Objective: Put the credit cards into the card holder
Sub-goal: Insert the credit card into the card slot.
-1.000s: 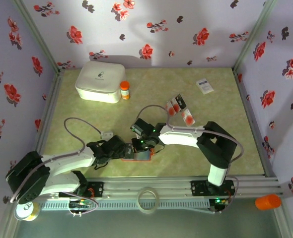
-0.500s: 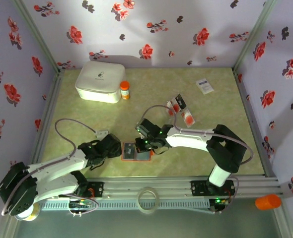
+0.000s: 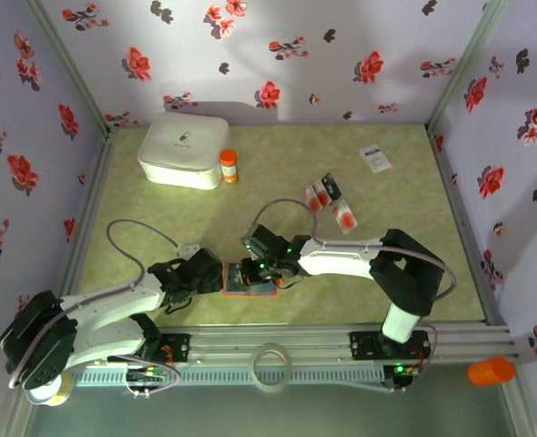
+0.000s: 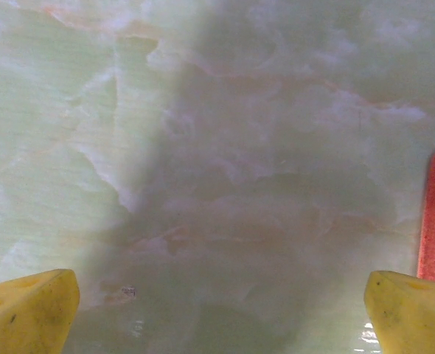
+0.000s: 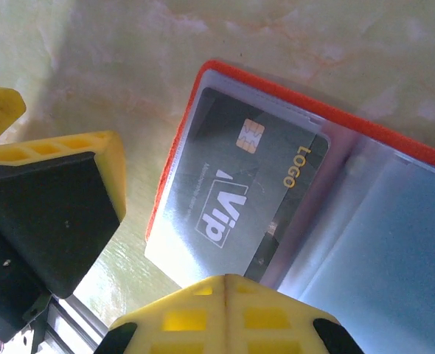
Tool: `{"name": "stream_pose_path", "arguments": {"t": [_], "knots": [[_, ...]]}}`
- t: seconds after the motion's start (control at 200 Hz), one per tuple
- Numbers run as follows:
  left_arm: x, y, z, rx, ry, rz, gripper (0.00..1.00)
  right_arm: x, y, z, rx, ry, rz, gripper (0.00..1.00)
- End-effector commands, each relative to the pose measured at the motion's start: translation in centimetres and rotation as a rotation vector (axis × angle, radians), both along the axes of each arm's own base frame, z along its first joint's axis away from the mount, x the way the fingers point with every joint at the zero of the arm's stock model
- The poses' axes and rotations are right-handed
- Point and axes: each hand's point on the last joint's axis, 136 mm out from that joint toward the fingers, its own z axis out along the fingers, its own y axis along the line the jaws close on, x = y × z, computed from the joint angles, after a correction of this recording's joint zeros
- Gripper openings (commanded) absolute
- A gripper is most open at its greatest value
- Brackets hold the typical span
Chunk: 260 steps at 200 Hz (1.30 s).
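- Right gripper (image 5: 225, 287) shut, empty, over the open card holder (image 5: 380, 251), one card (image 5: 239, 192) sleeved
- Left gripper (image 4: 219, 306) wide, empty, alongside; steady the holder
- Credit cards (image 3: 326, 198) lie farther back; slide each in flat

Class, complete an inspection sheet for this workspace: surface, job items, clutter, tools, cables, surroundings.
Surface: green marbled table, no spills seen.
Job's things: orange card holder lies open, one dark card in its sleeve; loose credit cards farther back.
Clutter: white box, orange-capped bottle, white card.
Tools: left tool open over bare table; right tool shut above the holder.
Cables: grey loops along both arms.
Surroundings: floral walls; tape ring by the front rail.
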Motion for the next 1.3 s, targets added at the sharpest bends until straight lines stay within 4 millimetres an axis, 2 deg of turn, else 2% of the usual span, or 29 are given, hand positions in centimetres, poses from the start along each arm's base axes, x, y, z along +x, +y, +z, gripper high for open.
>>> {"name": "stream_pose_path", "arguments": {"t": [0.0,0.325,0.86,1.135,1.295], "knots": [[-0.3,0.2,-1.0,0.01,0.027,-0.009,1.0,-0.5,0.0,-0.9,-0.013,0.016,-0.003,0.0],[-0.3,-0.4,-1.6,0.013,0.048,-0.022,1.0,-0.8,-0.7,-1.6,-0.031,0.02,-0.007,0.0],[-0.4,-0.9,-2.5,0.008,0.071,-0.032,1.0,-1.0,0.2,-2.8,-0.04,0.047,0.014,0.0],[-0.6,-1.0,-2.8,0.002,0.075,-0.034,1.0,-1.0,0.9,-2.3,-0.024,0.048,0.025,0.0],[-0.7,-0.8,-2.6,-0.004,0.065,-0.028,1.0,-0.8,0.8,-0.9,-0.018,0.024,0.027,0.0]]}}
